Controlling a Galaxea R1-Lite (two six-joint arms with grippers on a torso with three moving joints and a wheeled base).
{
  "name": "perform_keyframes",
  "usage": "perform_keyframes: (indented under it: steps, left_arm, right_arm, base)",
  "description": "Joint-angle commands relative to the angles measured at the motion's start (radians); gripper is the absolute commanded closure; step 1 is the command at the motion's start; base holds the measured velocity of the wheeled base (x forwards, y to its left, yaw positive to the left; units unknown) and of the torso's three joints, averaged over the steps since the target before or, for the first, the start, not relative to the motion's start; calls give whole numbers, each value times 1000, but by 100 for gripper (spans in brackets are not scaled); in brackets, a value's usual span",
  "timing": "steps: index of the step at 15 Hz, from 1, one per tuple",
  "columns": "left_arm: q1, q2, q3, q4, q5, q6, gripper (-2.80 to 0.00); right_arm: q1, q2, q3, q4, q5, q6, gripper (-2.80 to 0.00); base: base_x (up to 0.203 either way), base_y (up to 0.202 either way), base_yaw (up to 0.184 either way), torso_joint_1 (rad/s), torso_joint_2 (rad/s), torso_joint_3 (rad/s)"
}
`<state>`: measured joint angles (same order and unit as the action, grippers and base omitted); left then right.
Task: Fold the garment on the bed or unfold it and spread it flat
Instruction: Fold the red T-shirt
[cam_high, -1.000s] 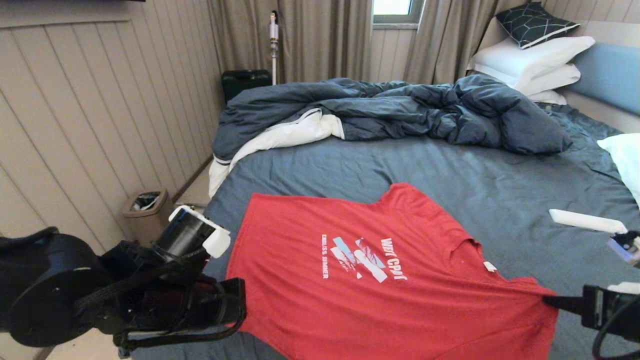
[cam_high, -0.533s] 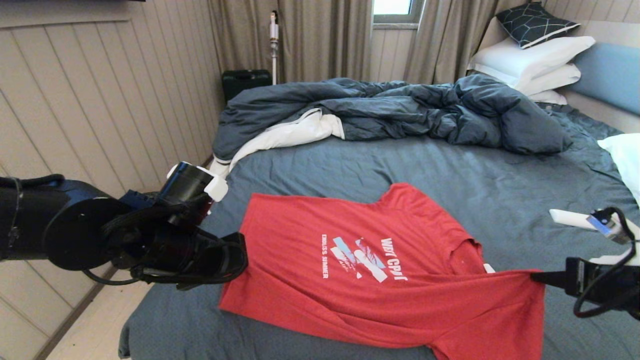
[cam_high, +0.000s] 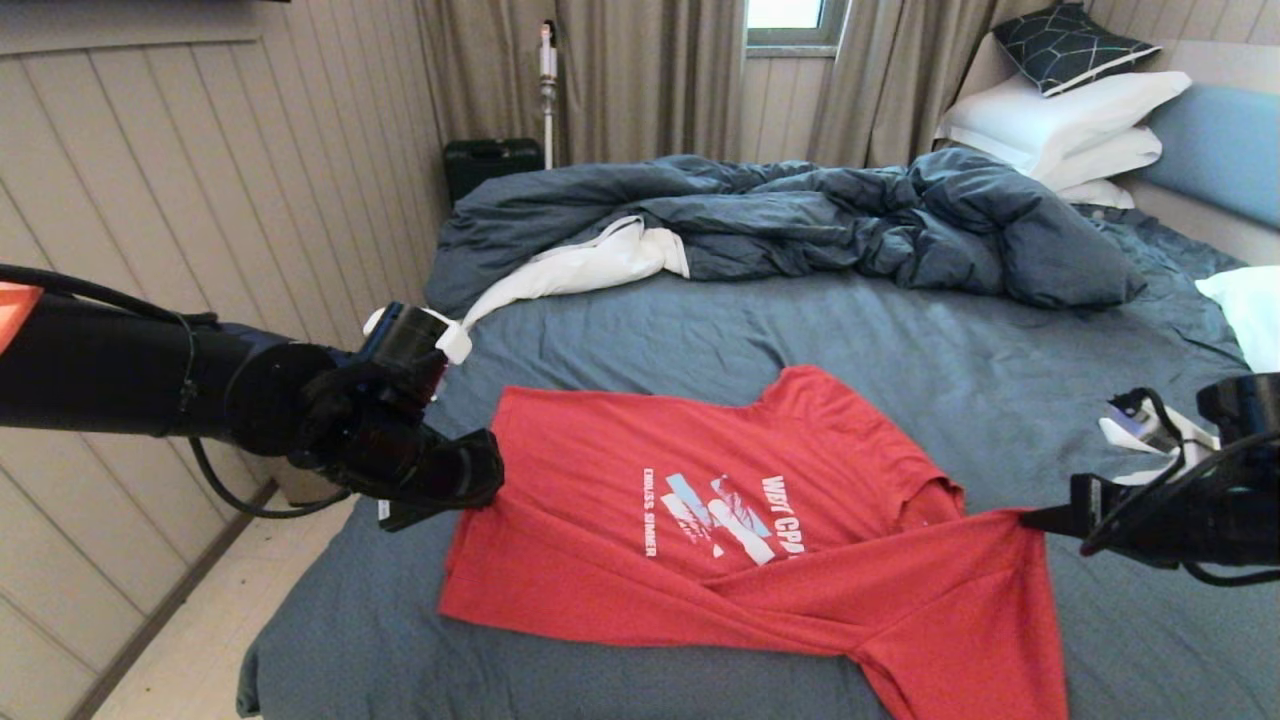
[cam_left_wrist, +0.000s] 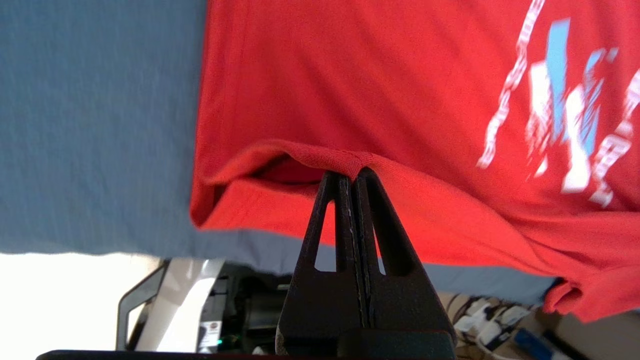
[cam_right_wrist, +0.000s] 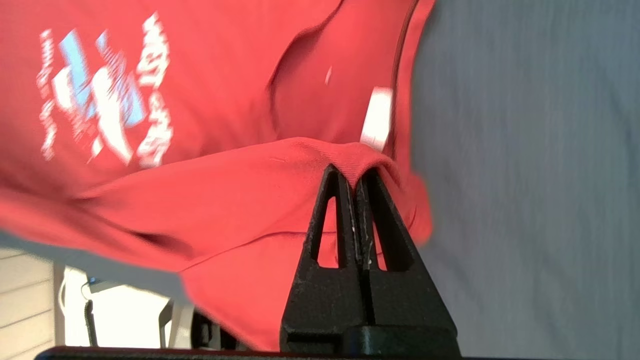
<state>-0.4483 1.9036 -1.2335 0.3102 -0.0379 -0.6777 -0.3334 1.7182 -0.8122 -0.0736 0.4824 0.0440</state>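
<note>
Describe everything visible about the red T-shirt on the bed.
The red short-sleeved cotton-looking T-shirt lies chest-up on the slate-blue sheeted bed, showing white lettering, a white-and-light-blue striped graphic and a small white neck label. Its near edge is lifted and partly folded over the body, leaving diagonal creases. The left tool is shut on the hem edge; the right tool is shut on fabric near the collar. One part trails towards the bed's near edge.
</note>
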Motion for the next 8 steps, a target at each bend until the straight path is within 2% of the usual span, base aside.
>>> perform_keyframes:
  steps: [1, 4, 8]
  left_arm:
    - [26, 52, -63, 24, -9, -4, 0]
    - [51, 119, -138, 64, -26, 9, 0]
    - [53, 192, -196, 76, -27, 21, 0]
  right_arm:
    - [18, 92, -57, 1, -12, 1, 0]
    - [52, 169, -127, 2, -43, 12, 0]
    - [67, 210, -154, -3, -47, 11, 0]
  base:
    - [0, 0, 0, 0, 0, 0]
    - [0, 0, 0, 0, 0, 0]
    - [0, 0, 0, 0, 0, 0]
